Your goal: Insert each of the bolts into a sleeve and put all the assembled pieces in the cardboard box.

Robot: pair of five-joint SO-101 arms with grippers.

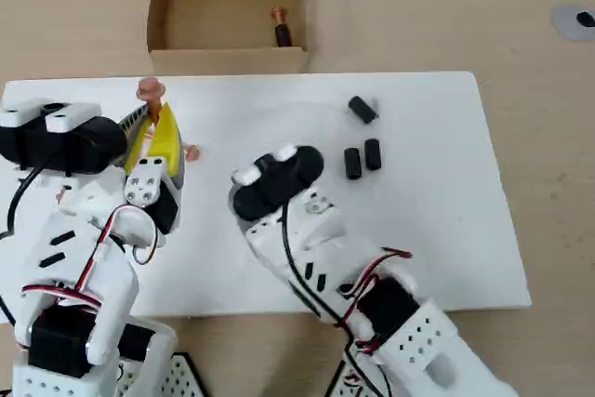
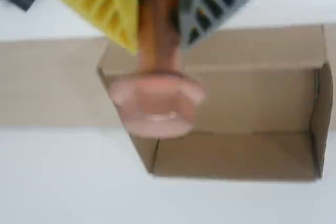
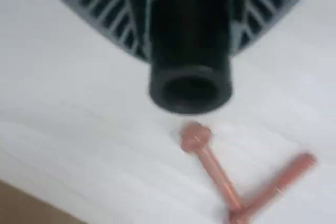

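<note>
Within left claw (image 2: 157,24), bolt (image 2: 157,98), head protruding

A wooden table (image 1: 539,118) carries a white board (image 1: 437,230) and, at the board's far edge, a cardboard box (image 1: 228,60). Three black sleeves (image 1: 352,163) (two side by side, one apart) and three copper bolts (image 3: 210,161), two of them touching at one end, lie on the board.

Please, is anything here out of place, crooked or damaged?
Nothing looks damaged or spilled. The only untidy spot is two of the three loose bolts on the white board: they lie in a V, their ends seeming to touch.
</note>
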